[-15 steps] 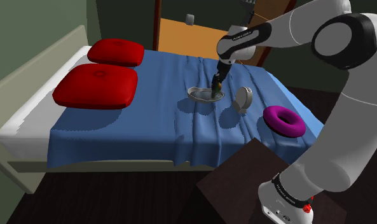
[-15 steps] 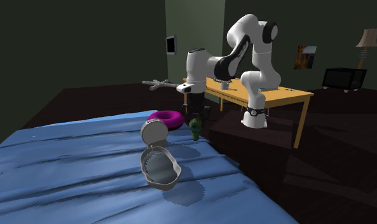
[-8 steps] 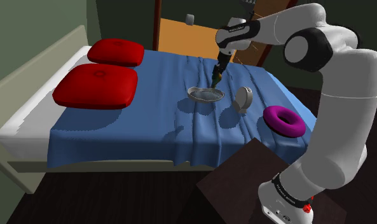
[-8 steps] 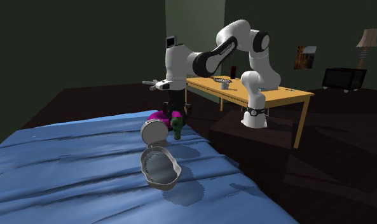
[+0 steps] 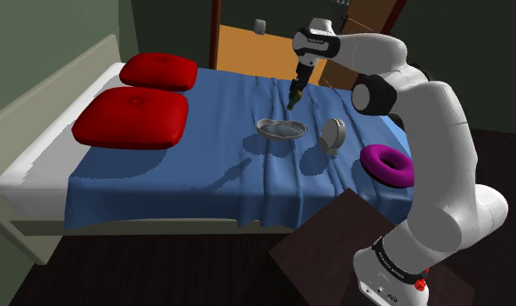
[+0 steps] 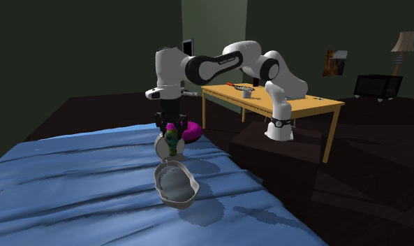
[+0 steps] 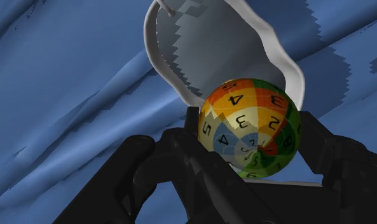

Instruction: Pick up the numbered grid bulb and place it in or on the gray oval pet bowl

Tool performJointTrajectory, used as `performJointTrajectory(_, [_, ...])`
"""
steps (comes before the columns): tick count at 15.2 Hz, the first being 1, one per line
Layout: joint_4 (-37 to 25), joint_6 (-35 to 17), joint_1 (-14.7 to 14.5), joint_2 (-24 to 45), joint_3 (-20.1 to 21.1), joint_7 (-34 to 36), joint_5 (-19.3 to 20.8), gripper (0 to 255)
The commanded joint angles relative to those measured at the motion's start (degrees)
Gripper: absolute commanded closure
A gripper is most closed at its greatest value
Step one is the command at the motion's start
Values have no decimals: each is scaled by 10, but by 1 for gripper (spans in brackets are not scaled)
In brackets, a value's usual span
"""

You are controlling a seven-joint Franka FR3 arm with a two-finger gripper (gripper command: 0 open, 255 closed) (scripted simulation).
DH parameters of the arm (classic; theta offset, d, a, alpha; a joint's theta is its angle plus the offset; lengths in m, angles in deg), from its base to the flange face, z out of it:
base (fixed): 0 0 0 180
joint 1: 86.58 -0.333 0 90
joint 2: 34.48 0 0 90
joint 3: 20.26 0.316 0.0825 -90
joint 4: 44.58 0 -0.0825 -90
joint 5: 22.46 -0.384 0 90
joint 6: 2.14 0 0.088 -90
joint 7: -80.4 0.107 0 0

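Observation:
A round bulb (image 7: pixel 249 127) patterned in orange, yellow, green and blue squares with black numbers sits clasped between my black fingers (image 7: pixel 192 124). My gripper (image 5: pixel 294 98) is shut on the bulb (image 5: pixel 293 99) and hangs in the air above the blue bed, over the gray oval pet bowl (image 5: pixel 281 129). From the second exterior view the bulb (image 6: pixel 172 142) hangs above the bowl (image 6: pixel 175 184), under the gripper (image 6: pixel 170 137). Looking along the gripper, the bowl (image 7: pixel 222 44) lies just past the bulb.
The bowl rests on a bed with a blue cover (image 5: pixel 204 165). Two red pillows (image 5: pixel 132 116) lie at the shoulder view's left. A gray round object (image 5: pixel 333 136) stands upright beside the bowl, and a magenta ring (image 5: pixel 389 165) lies nearer the stand. A yellow table (image 6: pixel 289 103) stands behind.
The arm has carried the bulb up and away from the stand, from short of the bowl's near side to over the bowl. The fingers stayed shut on it.

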Motion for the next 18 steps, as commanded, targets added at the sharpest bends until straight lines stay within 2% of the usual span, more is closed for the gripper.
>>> performJointTrajectory(1, [-13, 0, 4, 13, 1, -2, -1, 255])
performJointTrajectory(9, [33, -54, -1, 22, 3, -6, -4, 255])
performJointTrajectory(18, [57, -100, -2, 44, 6, -9, -8, 255])
